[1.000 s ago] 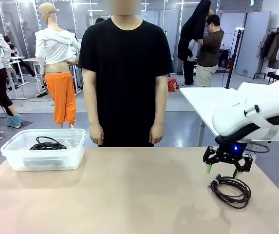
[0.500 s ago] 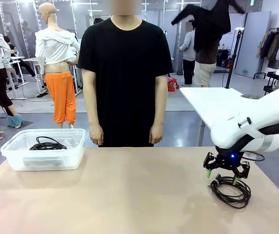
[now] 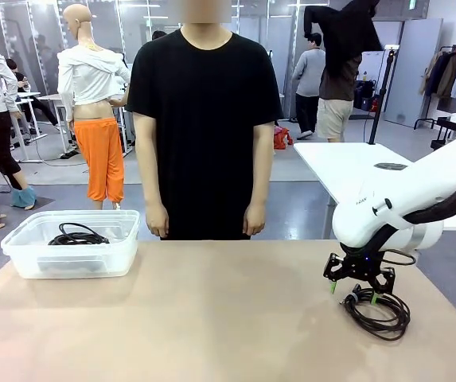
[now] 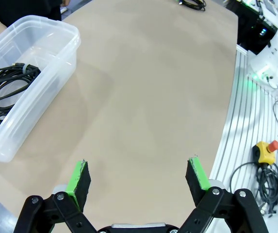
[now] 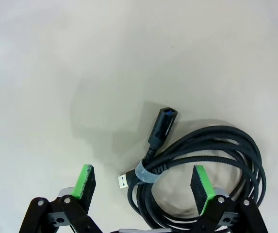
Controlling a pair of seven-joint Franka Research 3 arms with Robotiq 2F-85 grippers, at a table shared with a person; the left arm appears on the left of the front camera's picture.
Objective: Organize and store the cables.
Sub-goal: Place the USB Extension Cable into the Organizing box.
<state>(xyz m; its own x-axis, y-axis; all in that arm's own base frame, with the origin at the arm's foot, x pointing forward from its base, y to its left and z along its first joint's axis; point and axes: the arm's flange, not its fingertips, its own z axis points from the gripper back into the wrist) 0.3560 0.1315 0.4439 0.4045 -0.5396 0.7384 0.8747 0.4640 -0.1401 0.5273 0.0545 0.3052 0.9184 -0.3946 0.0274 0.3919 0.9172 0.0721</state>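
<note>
Lying on the counter (image 3: 212, 318) at its right end, the coiled cable (image 5: 202, 170) was straddled at its tied neck by the right tool (image 5: 146, 187), jaws apart and holding nothing, while the left tool (image 4: 138, 175) was spread empty far off.

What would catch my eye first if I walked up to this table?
Probably the white right arm bending low at the table's right end, its open gripper straddling a coiled black USB cable. Next, the clear plastic bin at the far left, already holding another cable coil, and the person standing behind.
</note>
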